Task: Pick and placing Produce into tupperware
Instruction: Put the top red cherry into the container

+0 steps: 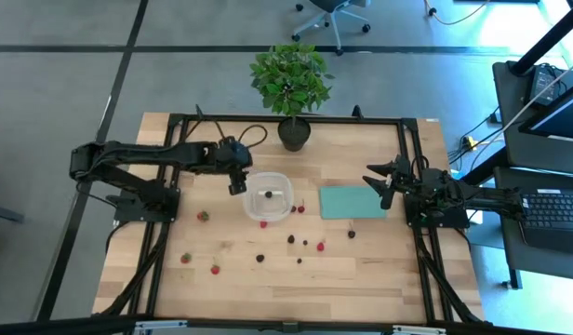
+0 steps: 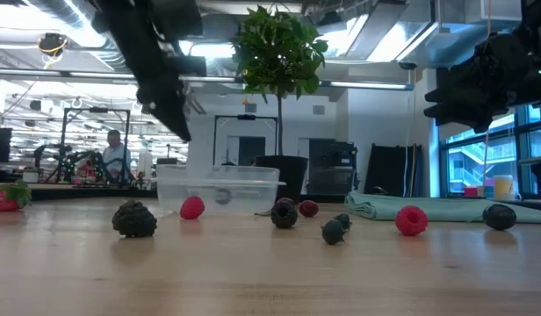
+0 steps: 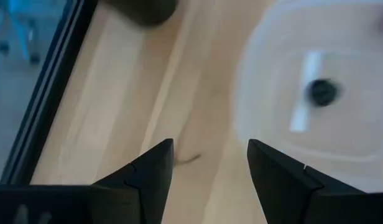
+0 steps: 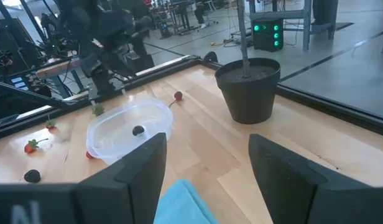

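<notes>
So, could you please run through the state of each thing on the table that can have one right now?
Container: upright, no lid, one dark berry inside.
Other berries: loose on the table, outside the container.
Left hand: open, empty, at the container's left edge.
Right hand: open, empty, over the teal sheet.
Potted plant: upright at the back edge.

The light wooden surface stands on a grey floor crossed by dark lines. An office chair sits beyond its far edge, and a desk with a keyboard stands beside it. Ceiling lights run overhead, a window glows blue, and a person sits far off.
</notes>
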`<control>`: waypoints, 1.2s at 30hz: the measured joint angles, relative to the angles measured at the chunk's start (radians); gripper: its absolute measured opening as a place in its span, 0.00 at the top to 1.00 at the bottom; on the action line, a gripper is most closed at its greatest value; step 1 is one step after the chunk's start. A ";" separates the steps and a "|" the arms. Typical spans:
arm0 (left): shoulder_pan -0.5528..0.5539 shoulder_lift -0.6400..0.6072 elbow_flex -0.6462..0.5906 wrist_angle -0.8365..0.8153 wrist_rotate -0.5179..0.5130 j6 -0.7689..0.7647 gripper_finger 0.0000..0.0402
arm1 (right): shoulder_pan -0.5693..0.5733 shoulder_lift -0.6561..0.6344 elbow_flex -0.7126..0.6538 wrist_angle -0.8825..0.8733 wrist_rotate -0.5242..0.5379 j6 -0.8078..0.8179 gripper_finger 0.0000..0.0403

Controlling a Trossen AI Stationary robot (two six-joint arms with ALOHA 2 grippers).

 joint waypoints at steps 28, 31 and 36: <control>0.327 0.192 -0.001 0.060 0.223 0.449 0.52 | 0.000 0.000 0.000 0.000 0.000 -0.008 0.43; 0.327 0.203 -0.001 0.069 0.246 0.493 0.52 | 0.000 0.000 0.000 0.000 0.000 -0.011 0.43; 0.326 0.235 -0.001 0.104 0.270 0.521 0.52 | 0.000 0.000 0.000 0.000 0.000 -0.024 0.43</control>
